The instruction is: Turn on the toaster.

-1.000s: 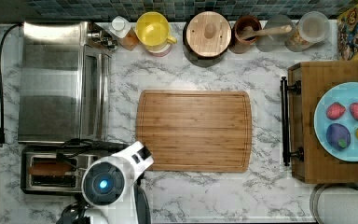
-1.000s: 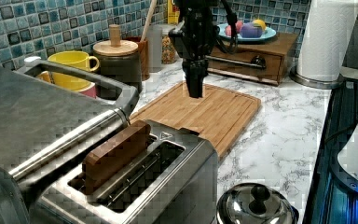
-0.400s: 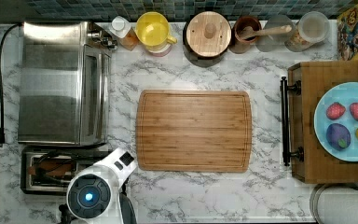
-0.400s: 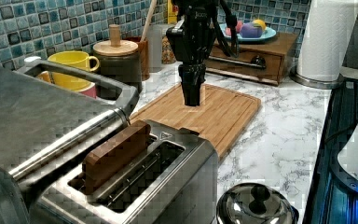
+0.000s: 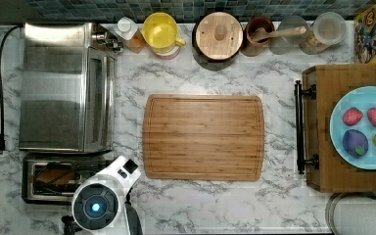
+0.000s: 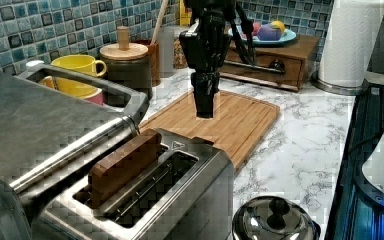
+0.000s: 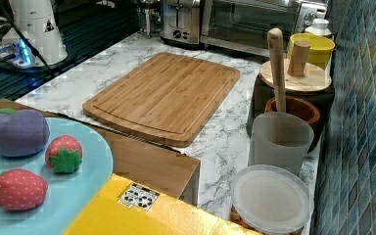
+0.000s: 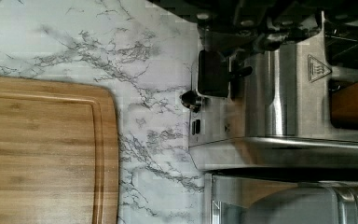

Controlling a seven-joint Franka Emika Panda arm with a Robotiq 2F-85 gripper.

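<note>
Jaws [image 6: 204, 111] hover above toaster [image 6: 180, 195] lever end, seemingly not touching.

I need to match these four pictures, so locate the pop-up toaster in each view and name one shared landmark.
Top view: toaster at lower left, below the toaster oven.
Left view: toaster in the foreground, a brown slice in one slot.
Right view: toaster at the far top, beside the oven.
Wrist view: toaster with its black lever.
Shared landmark: cutting board.
</note>
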